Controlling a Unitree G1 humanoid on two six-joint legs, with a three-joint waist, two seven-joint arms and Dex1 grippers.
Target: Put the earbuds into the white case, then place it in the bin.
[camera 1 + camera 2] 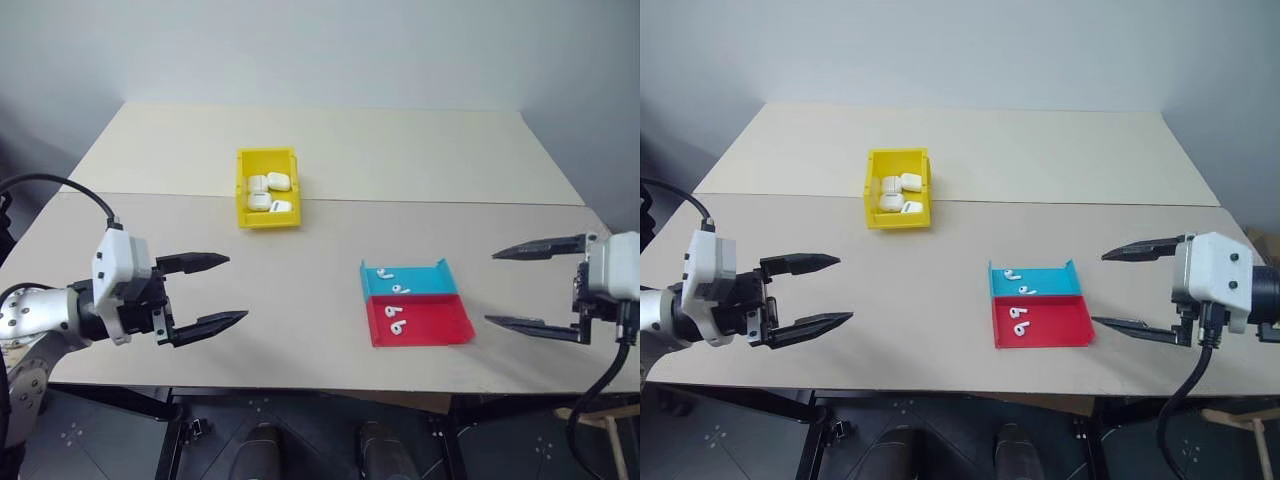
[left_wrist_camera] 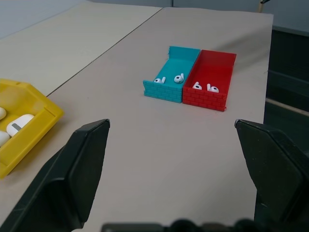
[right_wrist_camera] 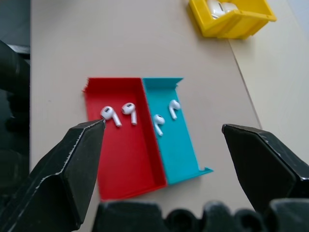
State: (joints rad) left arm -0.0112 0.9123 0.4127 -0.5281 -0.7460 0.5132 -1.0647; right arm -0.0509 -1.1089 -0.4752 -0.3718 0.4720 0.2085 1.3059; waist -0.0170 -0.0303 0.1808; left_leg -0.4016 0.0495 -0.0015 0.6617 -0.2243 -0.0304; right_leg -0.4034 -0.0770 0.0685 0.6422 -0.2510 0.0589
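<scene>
So far nothing is picked up. The left tool (image 1: 215,291) with two black fingers hangs over the near left part of the pale beige table (image 1: 330,330), wide open and holding nothing. The right tool (image 1: 1135,290) hangs at the near right, also wide open and holding nothing.

Four tiny shiny white plastic earbuds (image 3: 117,113) lie in a shallow tray that is half blue and half red (image 1: 432,322). Two sit in the red half, nearer the robot, and two sit in the blue half (image 3: 164,117) behind it. The tray is just beside the right tool, between it and the middle of the table.

The small bright yellow plastic bin (image 1: 243,190) stands farther back, left of the middle, well apart from the tray. Several small shiny white rounded cases (image 1: 260,199) lie inside it, piled together. I cannot tell if any lid is open.

I think the first step is to get hold of an earbud. The right tool is closest, so it looks like the best one to use. It should come down slowly and pinch across the thin stem, because the buds are small and slippery and could pop away.

From the right wrist view, each bud's long way runs from its round head to its stem tip. The red pair point nearly the same way, slanted to the tray's long sides; the blue pair slant much the same way.
</scene>
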